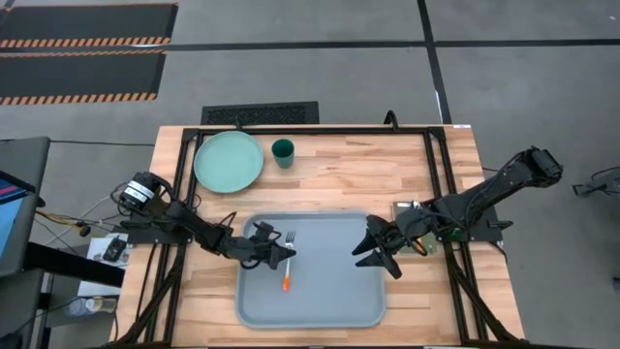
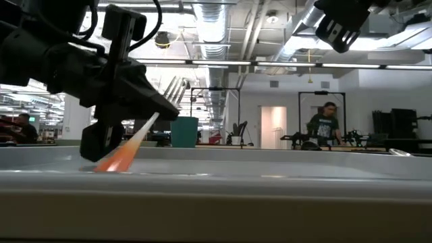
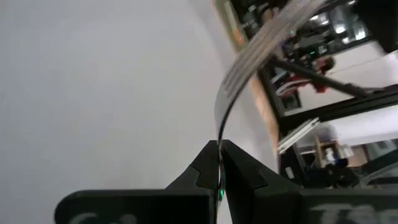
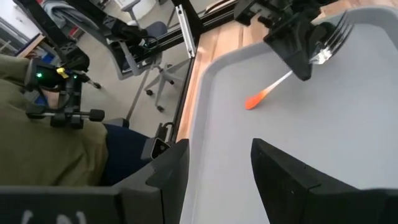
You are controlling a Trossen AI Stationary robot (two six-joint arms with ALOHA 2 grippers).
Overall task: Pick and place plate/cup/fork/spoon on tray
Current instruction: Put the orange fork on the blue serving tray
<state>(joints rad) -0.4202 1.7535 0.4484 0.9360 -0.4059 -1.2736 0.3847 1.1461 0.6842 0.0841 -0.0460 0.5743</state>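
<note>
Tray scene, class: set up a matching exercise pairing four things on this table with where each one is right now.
Things:
1. fork
2. plate
3. cup
4. right gripper

Places:
A. bare wood at the table's far left corner
B. open over the tray's right edge
C. held by the left gripper, handle tip on the tray
D. on the wood just right of the plate

Pairs: 1-C, 2-A, 3-D, 4-B

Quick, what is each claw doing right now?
Left claw: closed on the fork, over the tray.
Right claw: open, holding nothing, at the tray's right edge.
</note>
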